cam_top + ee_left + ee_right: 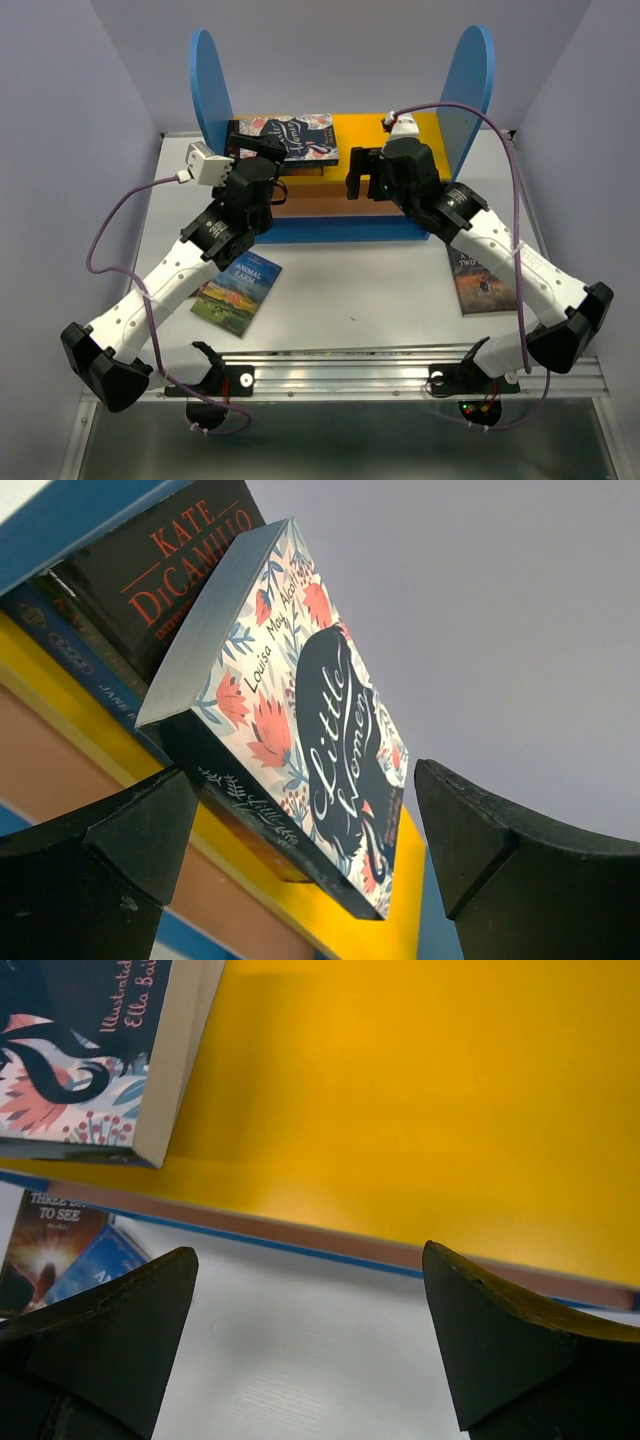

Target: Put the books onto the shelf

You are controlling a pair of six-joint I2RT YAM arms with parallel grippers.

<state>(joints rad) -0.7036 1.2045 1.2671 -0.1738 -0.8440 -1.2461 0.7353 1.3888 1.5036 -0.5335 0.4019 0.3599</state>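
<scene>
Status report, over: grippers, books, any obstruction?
Both open: left gripper at Little Women atop the stack on the shelf, right gripper empty over the yellow board. Animal Farm and a dark book lie on the table. Right arm overhangs the dark book.

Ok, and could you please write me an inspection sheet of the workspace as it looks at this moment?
Surface: white table, bare between the arms; metal rail along the near edge.
Job's things: Little Women lies flat on a stack of books at the left of the shelf, on its yellow board; Animal Farm and a dark-covered book lie on the table, not yet shelved.
Clutter: nothing seen.
Grippers: left gripper open, close to Little Women, not gripping it; right gripper open over the bare yellow board, holding nothing.
Cables: left purple cable and right purple cable loop from the wrists.
Surroundings: plain pale walls.
</scene>
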